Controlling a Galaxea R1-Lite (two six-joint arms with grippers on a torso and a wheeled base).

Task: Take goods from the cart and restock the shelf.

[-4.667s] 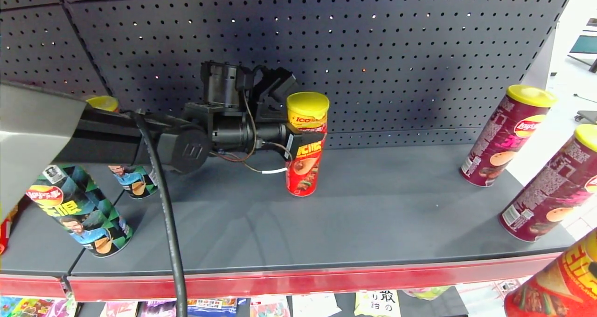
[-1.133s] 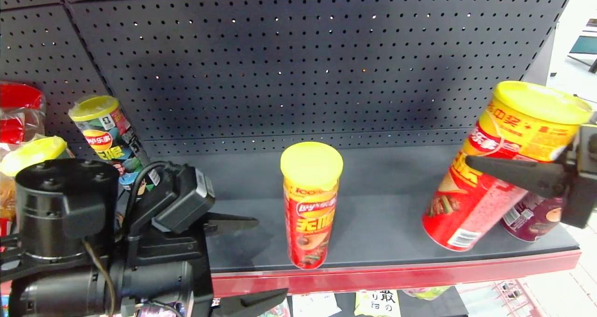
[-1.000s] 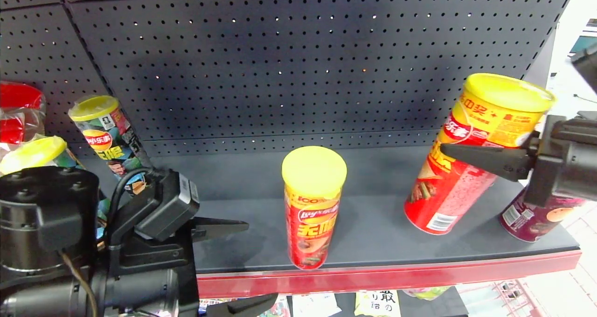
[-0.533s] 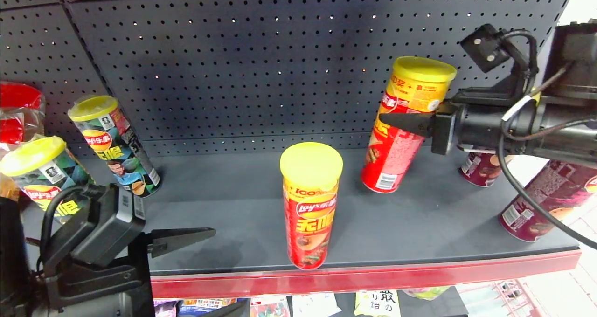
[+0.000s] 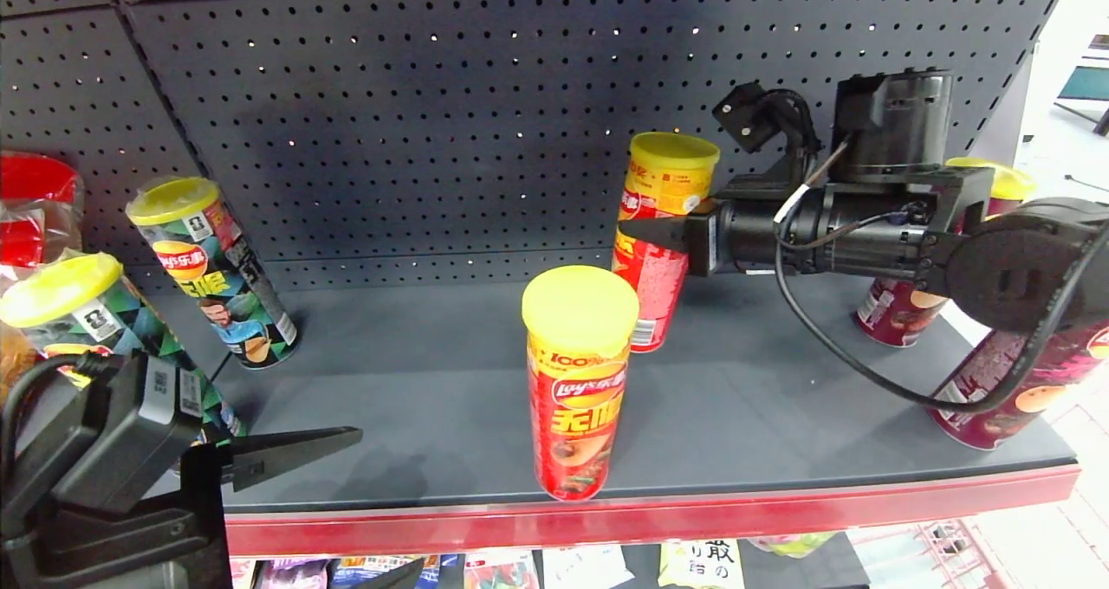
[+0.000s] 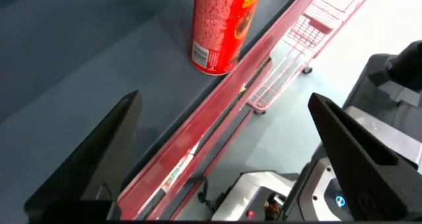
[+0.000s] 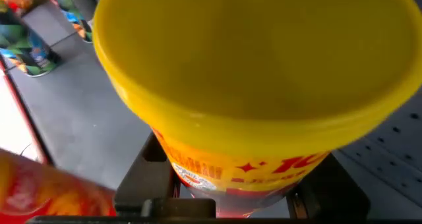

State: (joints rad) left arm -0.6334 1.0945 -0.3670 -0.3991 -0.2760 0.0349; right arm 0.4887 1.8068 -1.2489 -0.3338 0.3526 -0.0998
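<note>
A red chip can with a yellow lid stands upright near the shelf's front edge; its base also shows in the left wrist view. A second red can is held slightly tilted just behind it and to the right, with my right gripper shut on its upper half. I cannot tell if its base touches the shelf surface. My left gripper hangs open and empty, low at the front left, off the shelf edge.
Two green-blue cans stand at the left. Maroon cans stand at the right behind my right arm. A perforated panel backs the shelf. A wire cart stands on the floor below.
My right gripper has carried its red can leftward and deeper into the shelf, to behind the front can. My left gripper has drawn back, down and to the left, still open.
</note>
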